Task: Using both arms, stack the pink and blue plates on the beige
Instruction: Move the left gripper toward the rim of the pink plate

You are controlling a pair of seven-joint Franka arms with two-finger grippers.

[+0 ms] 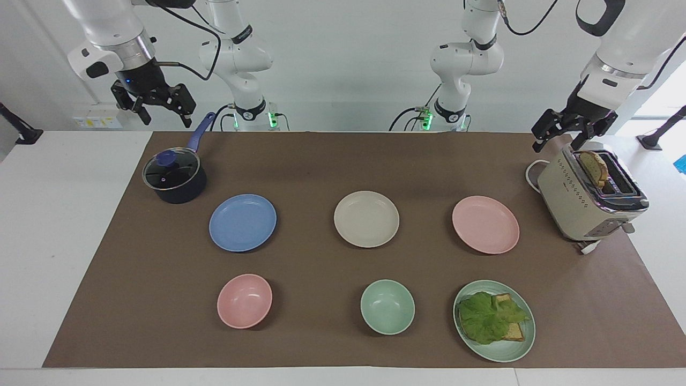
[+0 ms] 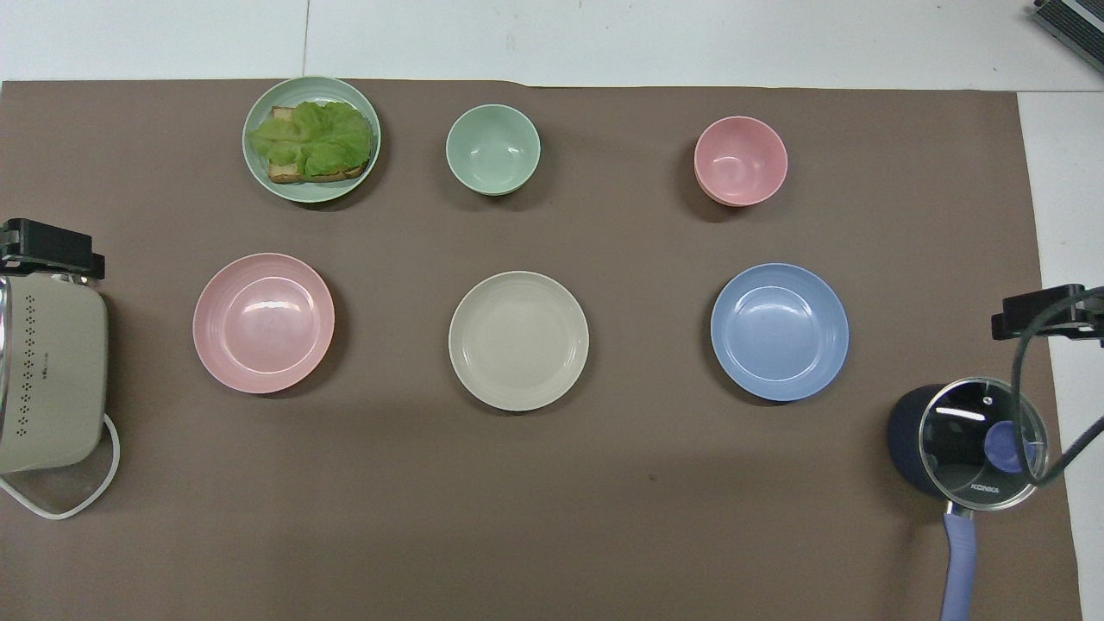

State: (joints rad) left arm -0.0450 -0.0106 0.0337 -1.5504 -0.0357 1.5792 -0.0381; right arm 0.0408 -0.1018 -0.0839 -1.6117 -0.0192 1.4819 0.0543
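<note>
Three plates lie in a row across the brown mat, each apart from the others. The beige plate [image 1: 366, 219] [image 2: 518, 340] is in the middle. The blue plate [image 1: 243, 222] [image 2: 779, 331] lies toward the right arm's end and the pink plate [image 1: 485, 224] [image 2: 263, 323] toward the left arm's end. All three are bare. My right gripper [image 1: 162, 112] [image 2: 1048, 312] hangs open and empty, high over the pot's side of the table. My left gripper [image 1: 558, 140] [image 2: 52, 250] hangs open and empty high over the toaster's side of the table. Neither is over a plate.
A dark pot [image 1: 174, 177] with a glass lid stands beside the blue plate, nearer the robots. A cream toaster [image 1: 589, 201] holding a bread slice stands at the left arm's end. Farther out sit a pink bowl [image 1: 244, 301], a mint bowl [image 1: 387, 306] and a mint plate [image 1: 522, 348] with lettuce and bread.
</note>
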